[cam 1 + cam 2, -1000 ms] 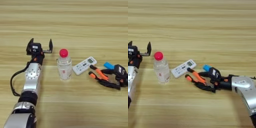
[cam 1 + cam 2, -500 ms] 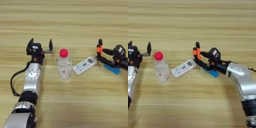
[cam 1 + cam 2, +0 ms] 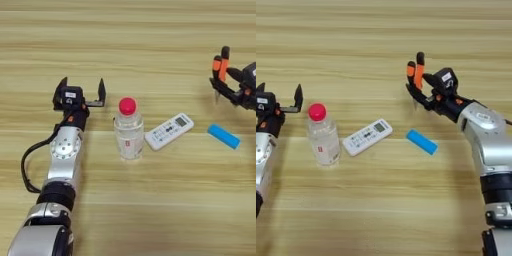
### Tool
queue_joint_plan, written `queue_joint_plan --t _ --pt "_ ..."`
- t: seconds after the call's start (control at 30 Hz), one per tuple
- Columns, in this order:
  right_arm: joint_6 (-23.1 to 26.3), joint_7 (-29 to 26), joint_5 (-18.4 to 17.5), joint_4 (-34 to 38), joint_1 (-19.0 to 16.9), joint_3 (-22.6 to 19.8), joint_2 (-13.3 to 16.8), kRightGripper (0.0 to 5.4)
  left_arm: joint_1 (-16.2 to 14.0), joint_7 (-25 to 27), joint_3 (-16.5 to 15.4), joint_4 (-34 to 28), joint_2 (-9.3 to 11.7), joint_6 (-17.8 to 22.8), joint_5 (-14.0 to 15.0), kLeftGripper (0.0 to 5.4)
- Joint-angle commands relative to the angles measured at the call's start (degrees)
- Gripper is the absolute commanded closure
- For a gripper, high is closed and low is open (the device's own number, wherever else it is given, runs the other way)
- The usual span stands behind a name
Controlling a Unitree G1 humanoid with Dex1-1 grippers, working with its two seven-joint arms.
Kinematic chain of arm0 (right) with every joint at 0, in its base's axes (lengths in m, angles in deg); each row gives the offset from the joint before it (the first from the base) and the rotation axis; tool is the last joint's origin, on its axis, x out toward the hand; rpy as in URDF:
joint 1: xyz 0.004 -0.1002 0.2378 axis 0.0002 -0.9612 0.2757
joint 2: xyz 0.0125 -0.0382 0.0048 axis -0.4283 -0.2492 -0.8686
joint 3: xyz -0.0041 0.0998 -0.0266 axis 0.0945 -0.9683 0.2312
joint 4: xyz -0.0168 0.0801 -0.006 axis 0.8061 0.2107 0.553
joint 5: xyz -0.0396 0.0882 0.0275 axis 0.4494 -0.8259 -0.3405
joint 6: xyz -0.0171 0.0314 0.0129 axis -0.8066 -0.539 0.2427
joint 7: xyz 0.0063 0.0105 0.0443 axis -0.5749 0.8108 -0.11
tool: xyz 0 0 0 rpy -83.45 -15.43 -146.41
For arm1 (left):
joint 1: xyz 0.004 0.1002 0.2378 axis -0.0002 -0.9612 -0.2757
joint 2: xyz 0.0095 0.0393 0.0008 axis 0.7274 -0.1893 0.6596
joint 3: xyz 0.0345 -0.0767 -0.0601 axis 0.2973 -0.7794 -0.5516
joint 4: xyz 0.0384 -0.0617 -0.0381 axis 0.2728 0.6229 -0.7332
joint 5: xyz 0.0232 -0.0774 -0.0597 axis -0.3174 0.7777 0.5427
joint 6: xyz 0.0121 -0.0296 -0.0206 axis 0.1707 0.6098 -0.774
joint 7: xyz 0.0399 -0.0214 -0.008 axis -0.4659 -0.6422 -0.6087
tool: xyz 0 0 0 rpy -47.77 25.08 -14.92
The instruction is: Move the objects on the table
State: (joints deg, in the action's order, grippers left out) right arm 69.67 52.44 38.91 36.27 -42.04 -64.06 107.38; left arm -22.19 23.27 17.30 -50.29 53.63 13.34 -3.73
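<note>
On the striped wooden table [image 3: 381,45], the right gripper [image 3: 423,92] clamps the orange-handled pliers [image 3: 415,75] above the blue block [image 3: 421,142], while the left gripper [image 3: 80,90] rests open beside the bottle [image 3: 128,131]

Silver arms, black joints, black cable.

It looked like a lab tabletop. A wooden table [image 3: 150,45] filled the view. Both arms and a few objects also showed.

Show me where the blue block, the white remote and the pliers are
blue block [image 3: 421,142], right eye view, middle of its top face.
white remote [image 3: 169,131], left eye view, centre of its keypad.
pliers [image 3: 415,75], right eye view, orange handles.
</note>
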Motion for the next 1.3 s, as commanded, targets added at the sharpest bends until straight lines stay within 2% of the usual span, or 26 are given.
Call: queue_joint_plan --t 0.03,0.27,0.37,0.53,1.0,1.3 --pt "-1.78 0.53 2.90 -2.40 0.87 1.83 -0.69 2.90 0.49 -0.05 0.17 0.01 -0.10 -0.23 -0.19 0.00" --pt "-4.86 1.78 8.83 -7.67 1.28 3.65 1.36 2.90 0.31 -0.05 0.19 -0.33 -0.10 -0.22 -0.18 0.00" --pt "-6.18 1.85 10.25 -9.05 1.27 3.96 1.55 2.91 0.34 0.00 0.19 -0.26 -0.06 -0.27 -0.19 0.00" --pt "-6.41 0.61 11.22 -9.49 0.58 5.28 1.07 2.95 0.35 0.09 0.14 -0.21 0.07 -0.26 -0.14 0.00" --pt "-5.19 -5.38 11.01 -10.33 -2.45 8.49 0.99 3.12 0.37 0.13 0.06 -0.24 0.14 -0.24 -0.10 0.00" --pt "-7.50 -3.79 12.83 -18.72 -0.96 8.75 0.53 3.27 0.34 0.15 0.05 -0.26 0.18 -0.24 -0.09 0.00"
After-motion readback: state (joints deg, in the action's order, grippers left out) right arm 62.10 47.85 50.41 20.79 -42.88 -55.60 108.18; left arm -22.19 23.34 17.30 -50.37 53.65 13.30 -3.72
